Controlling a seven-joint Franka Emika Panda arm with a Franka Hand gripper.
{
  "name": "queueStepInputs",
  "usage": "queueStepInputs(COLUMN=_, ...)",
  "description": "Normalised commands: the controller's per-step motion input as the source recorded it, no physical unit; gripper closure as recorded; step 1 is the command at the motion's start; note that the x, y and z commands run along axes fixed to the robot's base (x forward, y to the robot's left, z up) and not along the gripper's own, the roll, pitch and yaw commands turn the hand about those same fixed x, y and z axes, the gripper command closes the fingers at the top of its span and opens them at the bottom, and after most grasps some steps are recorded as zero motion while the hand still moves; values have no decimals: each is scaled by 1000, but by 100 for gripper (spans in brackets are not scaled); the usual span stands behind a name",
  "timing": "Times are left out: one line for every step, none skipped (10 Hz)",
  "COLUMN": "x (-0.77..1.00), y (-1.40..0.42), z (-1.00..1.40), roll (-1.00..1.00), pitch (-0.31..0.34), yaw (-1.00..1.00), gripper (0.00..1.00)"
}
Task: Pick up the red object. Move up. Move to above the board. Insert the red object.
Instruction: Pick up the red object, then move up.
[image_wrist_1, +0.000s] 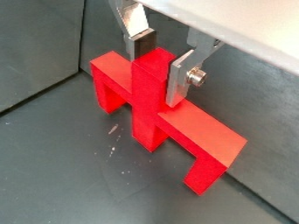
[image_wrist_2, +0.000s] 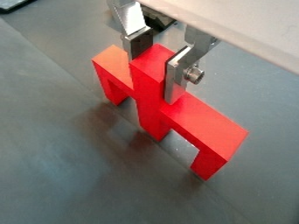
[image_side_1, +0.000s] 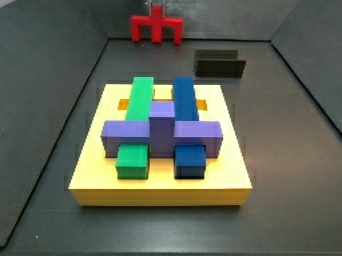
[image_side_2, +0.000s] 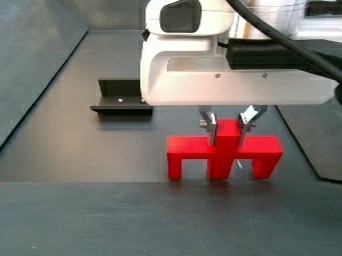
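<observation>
- Gripper (image_wrist_1: 163, 63) stood directly over the red piece (image_wrist_1: 158, 109) when I froze the feed, its silver fingers (image_wrist_1: 183, 77) bracketing the piece's upright centre post, one plate on each flat face.
- Whether the pads were pressing the post I could not tell; both wrist views showed them flush against it or nearly so, with no gap I could make out.
- Red piece sat on the dark floor (image_wrist_1: 70, 166), feet down; its crossbar ran level and along the fingers' closing line, and the post was the only part between them.
- A side view placed the piece (image_side_1: 156, 26) at the far end of the enclosure, with the yellow board (image_side_1: 163, 178) and its green, blue and purple blocks well apart from it, nearer that camera; I judged the carry would have to go up, then straight along that line.
- That view showed the board and the fixture (image_side_1: 221, 65) but hid the gripper; a side view from the opposite end showed the gripper (image_side_2: 229, 122) low on the post and the fixture (image_side_2: 120, 97) off to one side, but no board.
</observation>
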Motion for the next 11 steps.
queueStepInputs(x=0, y=0, z=0, roll=0, pitch=0, yaw=0, gripper=100)
queueStepInputs(x=0, y=0, z=0, roll=0, pitch=0, yaw=0, gripper=100)
queueStepInputs(x=0, y=0, z=0, roll=0, pitch=0, yaw=0, gripper=100)
queueStepInputs(x=0, y=0, z=0, roll=0, pitch=0, yaw=0, gripper=100)
queueStepInputs(x=0, y=0, z=0, roll=0, pitch=0, yaw=0, gripper=100)
queueStepInputs(x=0, y=0, z=0, roll=0, pitch=0, yaw=0, gripper=100)
queueStepInputs(x=0, y=0, z=0, roll=0, pitch=0, yaw=0, gripper=100)
queueStepInputs(x=0, y=0, z=833, roll=0, pitch=0, yaw=0, gripper=100)
queueStepInputs(x=-12, y=-13, z=782, roll=-1, pitch=24, yaw=-2, gripper=100)
queueStepInputs(x=-27, y=-15, z=641, roll=17, pitch=48, yaw=-4, gripper=100)
queueStepInputs(x=4, y=-10, z=264, roll=70, pitch=49, yaw=5, gripper=100)
